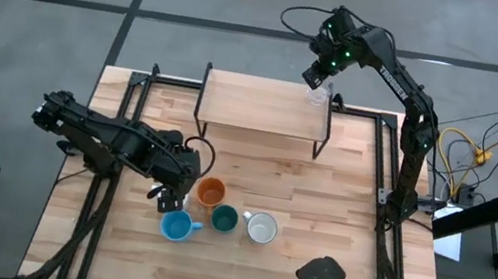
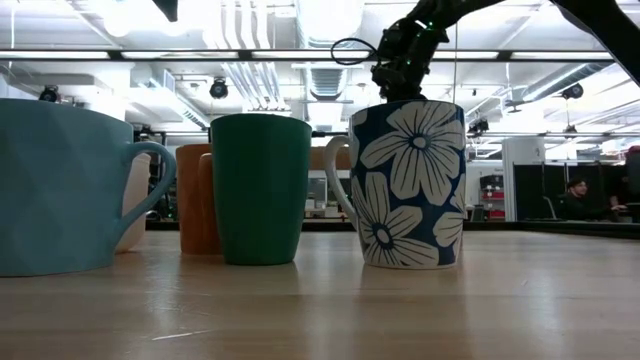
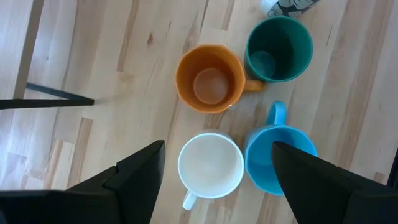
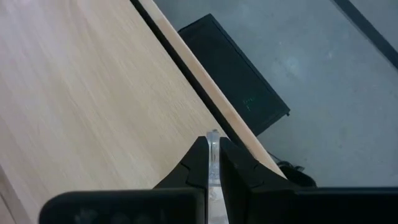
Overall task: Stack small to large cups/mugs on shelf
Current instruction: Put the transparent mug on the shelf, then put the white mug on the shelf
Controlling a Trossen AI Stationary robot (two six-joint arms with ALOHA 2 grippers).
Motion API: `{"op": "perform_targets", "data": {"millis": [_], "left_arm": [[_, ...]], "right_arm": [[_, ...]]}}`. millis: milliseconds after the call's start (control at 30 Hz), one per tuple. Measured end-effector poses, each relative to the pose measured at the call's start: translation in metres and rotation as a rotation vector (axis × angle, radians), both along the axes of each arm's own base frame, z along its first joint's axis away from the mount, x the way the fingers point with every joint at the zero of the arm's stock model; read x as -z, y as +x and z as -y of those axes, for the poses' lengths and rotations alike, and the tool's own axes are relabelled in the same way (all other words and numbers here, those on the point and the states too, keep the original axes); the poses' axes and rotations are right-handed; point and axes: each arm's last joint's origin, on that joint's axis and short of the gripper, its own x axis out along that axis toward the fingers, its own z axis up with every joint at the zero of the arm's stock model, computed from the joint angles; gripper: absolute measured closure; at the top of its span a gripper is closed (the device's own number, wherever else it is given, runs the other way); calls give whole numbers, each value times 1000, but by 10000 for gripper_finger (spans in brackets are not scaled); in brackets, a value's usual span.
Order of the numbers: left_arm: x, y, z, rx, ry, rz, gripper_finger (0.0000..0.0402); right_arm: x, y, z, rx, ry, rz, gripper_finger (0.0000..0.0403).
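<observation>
No brand, label or legible writing shows on any cup; the only marking is the white flower pattern on the blue outside of the flowered mug point(image 2: 408, 185), at the right end of the cups (from above it shows as a white mug with a greyish inside). To its left stand the dark green cup point(image 1: 223, 219) and the light blue mug point(image 1: 177, 226), with the orange mug point(image 1: 211, 192) just behind them and a white mug point(image 3: 211, 165) beside the light blue one, under the left arm.

The left gripper point(image 3: 214, 163) hovers over this cluster, its fingers point(image 3: 142, 168) spread wide apart above the white mug, gripping and touching nothing.

Farther back, the shelf point(image 1: 260, 106) stands on the table's far half. At its far right corner the right gripper point(image 4: 213, 160) has its fingers pinched on the thin rim of the clear glass point(image 1: 316, 95), which is at the shelf's edge.
</observation>
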Motion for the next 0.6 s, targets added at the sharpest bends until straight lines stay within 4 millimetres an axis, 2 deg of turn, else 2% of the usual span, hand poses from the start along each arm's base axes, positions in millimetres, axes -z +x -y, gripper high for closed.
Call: {"op": "perform_targets", "data": {"millis": [133, 400, 600], "left_arm": [[0, 0, 0, 0, 0, 0, 123], [0, 0, 0, 1, 0, 0, 123], [0, 0, 0, 1, 0, -1, 123]], "right_arm": [[0, 0, 0, -3, -1, -1, 377], [-1, 0, 1, 6, -10, 10, 289], [-3, 2, 4, 10, -34, 35, 242]]}}
